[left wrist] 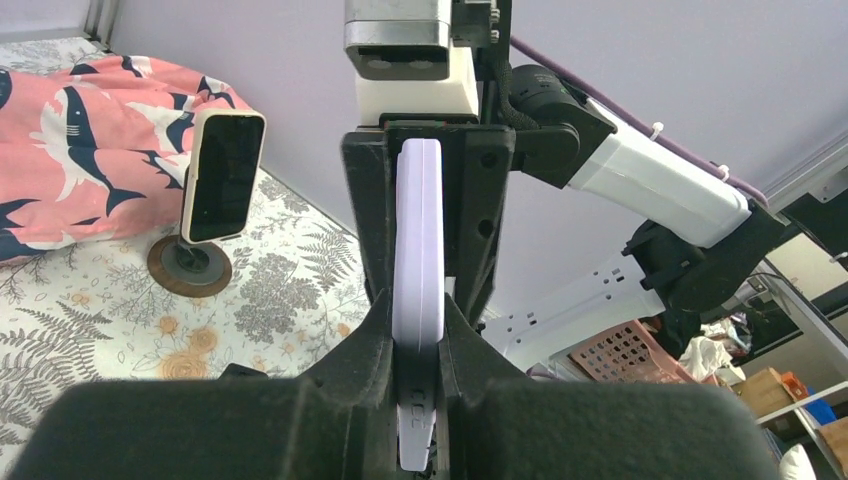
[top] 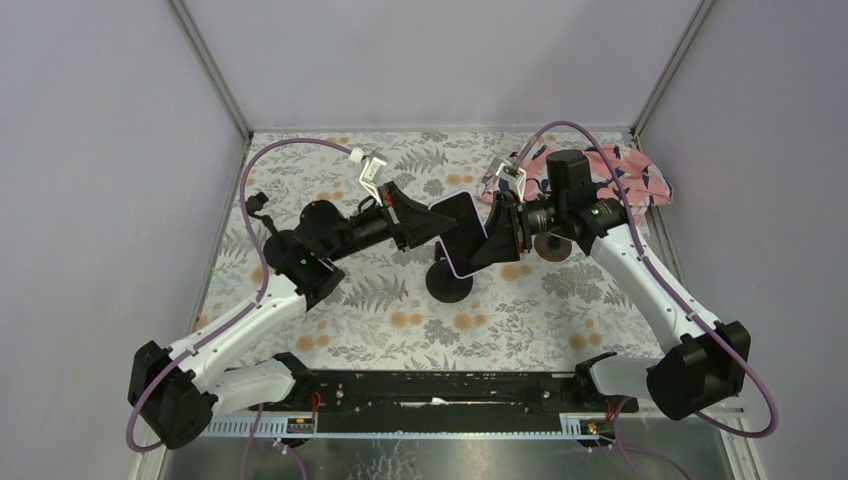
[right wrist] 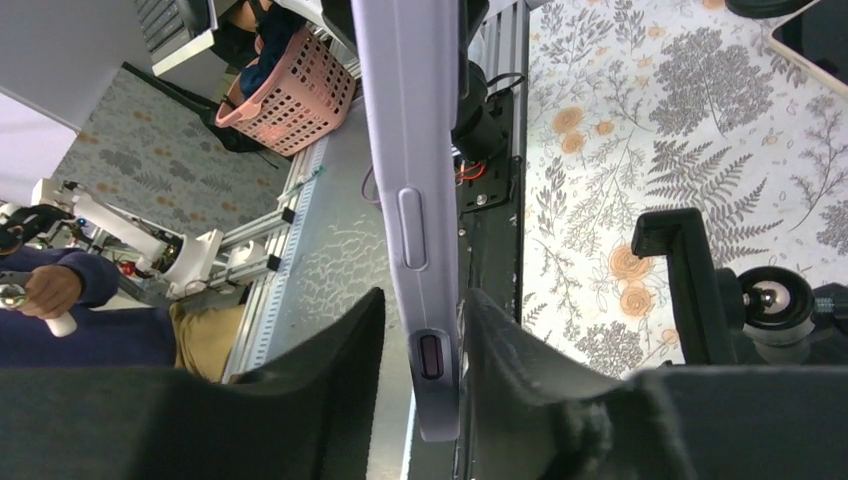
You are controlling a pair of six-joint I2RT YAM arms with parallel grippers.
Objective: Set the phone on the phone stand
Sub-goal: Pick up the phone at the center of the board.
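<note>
The slim, lavender-cased phone point(top: 458, 225) with its dark screen up hangs in mid-air over the middle of the table, just above the black phone stand point(top: 450, 284) with the round foot. It is bridged between the two arms. On the left, the left gripper point(top: 415, 222) is pinched narrow on the phone's edge, and the wrist view shows both pads pressed flat to the case. On the right, the right gripper point(top: 498, 236) straddles the opposite end. One finger point(right wrist: 500, 360) lies against the case, but a sliver of floor shows beside the other, so I can't tell whether it really bites.

That's the danger. If the left lets go before the right has clamped, the phone drops onto the stand or the floral tablecloth point(top: 400, 320). If both grip and pull apart, it twists loose. The stand's upright black bracket point(right wrist: 690, 290) sits close below, and a skewed descent could clip it and tip the stand.

Far right, just behind the right wrist, a cream phone point(left wrist: 222, 175) perches on a brown disc base point(left wrist: 188, 265) near the pink shark-print cloth point(top: 630, 180). A wide elbow swing could knock it.
</note>
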